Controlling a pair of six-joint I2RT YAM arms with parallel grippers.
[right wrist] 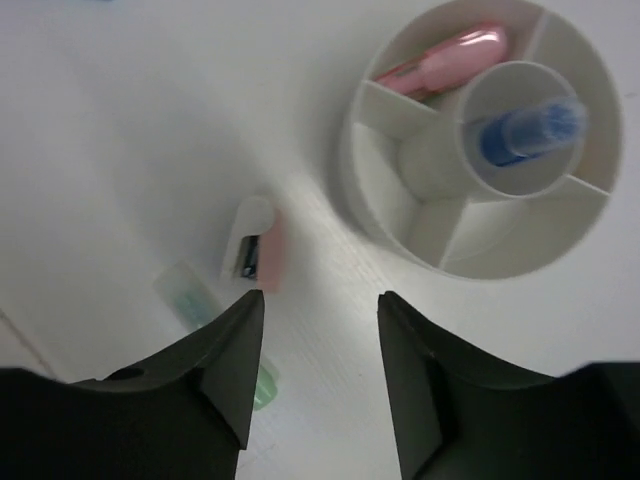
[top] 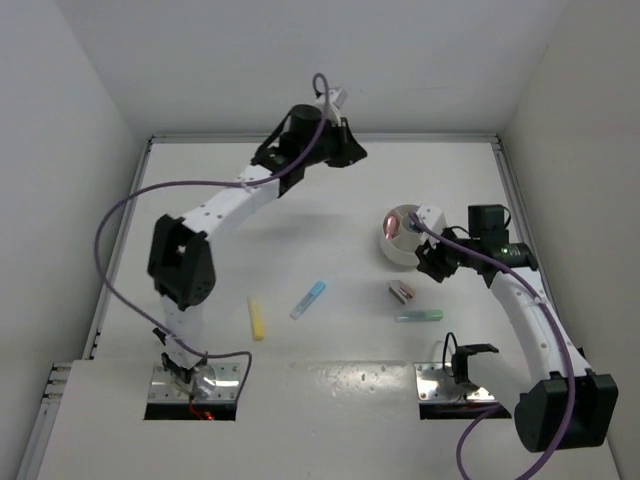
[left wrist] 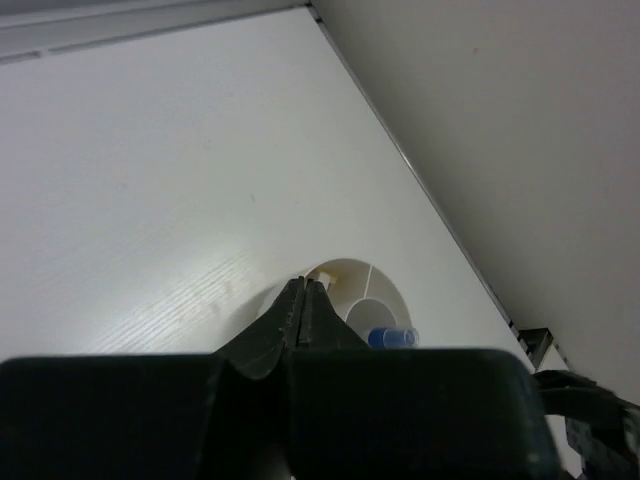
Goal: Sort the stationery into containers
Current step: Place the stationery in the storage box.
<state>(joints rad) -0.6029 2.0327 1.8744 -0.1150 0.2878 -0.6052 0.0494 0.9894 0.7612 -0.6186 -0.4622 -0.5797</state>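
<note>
Your desk is shut in by walls along its left, far and right edges; only the near edge, where the arm bases sit, is open. The widest bare stretch is the middle and the far-left corner. The left arm arches over it to the middle of the far edge. Its left fingers are raised off the desk and pressed together with nothing between them.

The dish stands right of centre, closer to the right edge than the left, with bare desk all round it. A pink stick lies in one outer compartment, and the blue-capped bottle is in the central cup.

Your right fingers hover at the dish's near-right rim, spread wide and holding nothing. Below them, just on the near side of the dish, lies the stapler, pink and white, close to one fingertip in the wrist view. The green stick lies just on the near side of it, partly hidden by that finger.

The blue stick and the yellow stick lie in the near half around the middle. Both are well apart from either pair of fingers, with room on every side.

The stapler carries a dark patch too blurred to read.
</note>
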